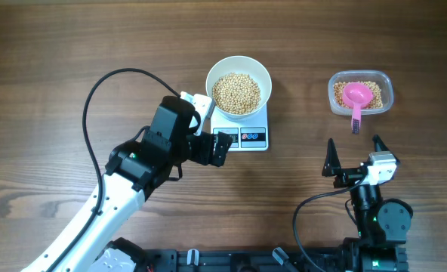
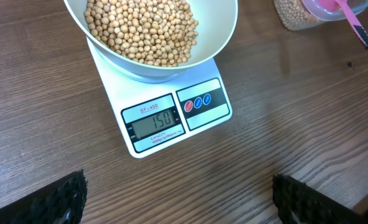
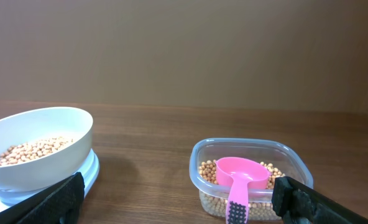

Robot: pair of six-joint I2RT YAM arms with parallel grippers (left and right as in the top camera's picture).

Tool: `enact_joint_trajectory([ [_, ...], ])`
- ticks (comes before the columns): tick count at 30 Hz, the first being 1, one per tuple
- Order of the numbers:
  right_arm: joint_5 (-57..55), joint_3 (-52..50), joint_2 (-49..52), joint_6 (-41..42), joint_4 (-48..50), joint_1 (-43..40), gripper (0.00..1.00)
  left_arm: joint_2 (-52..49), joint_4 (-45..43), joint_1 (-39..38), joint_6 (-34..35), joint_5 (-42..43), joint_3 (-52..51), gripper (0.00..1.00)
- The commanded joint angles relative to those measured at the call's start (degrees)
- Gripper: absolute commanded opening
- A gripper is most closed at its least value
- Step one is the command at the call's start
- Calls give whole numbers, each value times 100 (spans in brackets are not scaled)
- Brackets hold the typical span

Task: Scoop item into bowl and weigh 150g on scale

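The white bowl (image 1: 219, 72) (image 2: 224, 34) (image 3: 38, 146) stands on the white scale (image 1: 248, 134) (image 2: 171, 118), filled with tan beans (image 1: 235, 92) (image 2: 140, 28). The scale's display (image 2: 156, 122) reads 150. My left gripper (image 1: 222, 147) (image 2: 179, 198) hovers open just in front of the scale's display, nothing between its fingers. My right gripper (image 1: 353, 148) (image 3: 178, 198) stands open near the table's front right, pointing toward the clear tub (image 1: 383, 85) (image 3: 296, 163). That tub holds more beans (image 3: 209, 171) and a pink scoop (image 1: 356, 97) (image 3: 239, 180).
The scoop's dark-tipped handle (image 1: 355, 125) juts over the tub's near rim toward the right gripper. A black cable (image 1: 95, 94) loops over the table left of the left arm. Bare wood lies between scale and tub.
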State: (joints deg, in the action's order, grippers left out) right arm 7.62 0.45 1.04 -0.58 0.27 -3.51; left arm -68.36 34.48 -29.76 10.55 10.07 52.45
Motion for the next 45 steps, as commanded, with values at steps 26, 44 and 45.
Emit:
enact_joint_trajectory([
  [26, -79, -15, -83, -90, 13, 24, 100, 4789, -2251, 1797, -114, -907, -3744, 100],
  [44, -79, -15, -83, -85, 13, 24, 100, 6664, -2275, 2520, -114, -863, -4446, 100],
  [45, -79, -15, -83, -87, 13, 24, 100, 6736, -2295, 2542, -114, -861, -4494, 100],
])
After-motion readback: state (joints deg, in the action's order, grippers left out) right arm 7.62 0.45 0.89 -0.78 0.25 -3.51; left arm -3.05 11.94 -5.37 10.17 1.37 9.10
